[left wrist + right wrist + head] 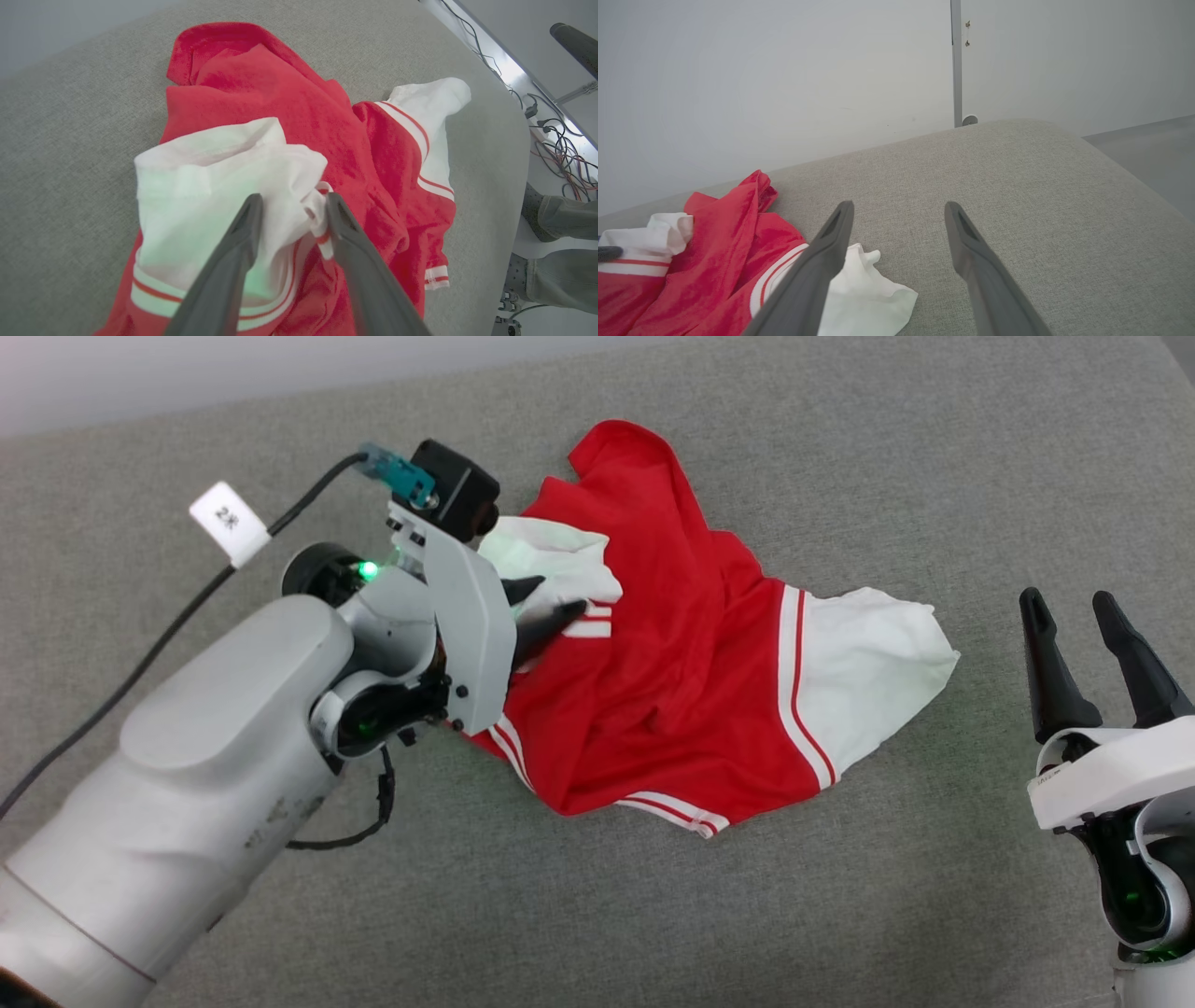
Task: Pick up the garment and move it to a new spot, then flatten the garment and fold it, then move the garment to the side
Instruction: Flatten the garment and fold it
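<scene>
The garment [672,709] lies crumpled on the grey cloth surface [840,915], red with white sleeves and red-white striped trim. My left gripper [553,595] reaches into its left side, over the bunched white sleeve [210,186]. In the left wrist view the two dark fingers [233,261] stand apart either side of a wad of that sleeve, my left gripper [294,200] open with cloth filling the gap. My right gripper [1068,600] stands open at the right edge, clear of the other white sleeve [868,672]. The right wrist view shows my right gripper [899,207] open above bare surface beside the garment [724,252].
A black cable with a white tag [229,523] runs to my left wrist. The surface's rounded edge [504,140] drops to a floor with loose cables [560,154] and what look like grey trouser legs [565,275]. A pale wall and metal post [956,60] stand behind.
</scene>
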### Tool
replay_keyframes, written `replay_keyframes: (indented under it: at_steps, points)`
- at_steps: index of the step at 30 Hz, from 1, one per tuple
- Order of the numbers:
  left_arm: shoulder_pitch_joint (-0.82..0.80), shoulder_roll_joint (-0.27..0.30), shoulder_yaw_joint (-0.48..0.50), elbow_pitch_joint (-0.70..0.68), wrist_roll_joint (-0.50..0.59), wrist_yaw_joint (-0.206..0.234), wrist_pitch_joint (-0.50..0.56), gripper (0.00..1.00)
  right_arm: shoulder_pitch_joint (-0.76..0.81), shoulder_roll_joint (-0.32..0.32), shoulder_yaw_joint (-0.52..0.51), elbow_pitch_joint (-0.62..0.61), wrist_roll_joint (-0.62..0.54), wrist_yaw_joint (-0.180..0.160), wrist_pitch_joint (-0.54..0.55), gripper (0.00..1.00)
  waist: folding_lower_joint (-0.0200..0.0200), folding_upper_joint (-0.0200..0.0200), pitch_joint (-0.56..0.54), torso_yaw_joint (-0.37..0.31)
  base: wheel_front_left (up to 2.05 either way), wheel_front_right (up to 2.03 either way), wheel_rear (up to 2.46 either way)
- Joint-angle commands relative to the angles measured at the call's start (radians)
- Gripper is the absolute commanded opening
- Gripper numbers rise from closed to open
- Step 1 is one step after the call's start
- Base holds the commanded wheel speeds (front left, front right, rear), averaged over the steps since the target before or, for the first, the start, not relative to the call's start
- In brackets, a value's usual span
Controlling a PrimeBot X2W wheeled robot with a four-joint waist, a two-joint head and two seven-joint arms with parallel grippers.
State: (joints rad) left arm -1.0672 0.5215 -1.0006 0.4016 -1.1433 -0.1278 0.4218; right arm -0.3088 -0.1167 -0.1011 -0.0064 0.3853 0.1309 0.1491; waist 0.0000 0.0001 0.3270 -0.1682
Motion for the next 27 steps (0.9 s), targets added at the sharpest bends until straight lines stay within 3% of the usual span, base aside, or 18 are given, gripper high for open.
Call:
replay_keyframes:
  at_steps: [1,7,13,27]
  points:
    - [-0.015,-0.001,-0.003,-0.003,-0.006,-0.003,-0.009,0.00,-0.009,0.000,-0.004,0.003,0.007,0.000,-0.007,1.00,0.0000,-0.0001,0.000,0.002,0.00,0.00,0.00]
    - [-0.035,0.018,0.001,-0.006,-0.029,-0.003,-0.050,0.00,-0.002,0.000,-0.007,0.011,-0.003,0.000,-0.008,1.00,0.0000,-0.0001,-0.012,0.018,0.00,0.00,0.00]
    - [-0.008,0.083,0.040,-0.036,-0.048,-0.003,-0.114,0.00,0.015,-0.007,-0.017,0.015,-0.003,0.000,-0.001,1.00,0.0000,-0.0001,-0.039,0.045,0.00,0.00,0.00]
    - [0.302,0.309,0.191,-0.224,-0.182,0.156,-0.338,0.00,0.055,-0.024,-0.045,-0.006,-0.012,0.000,0.033,1.00,0.0000,-0.0001,-0.099,0.140,0.00,0.00,0.00]
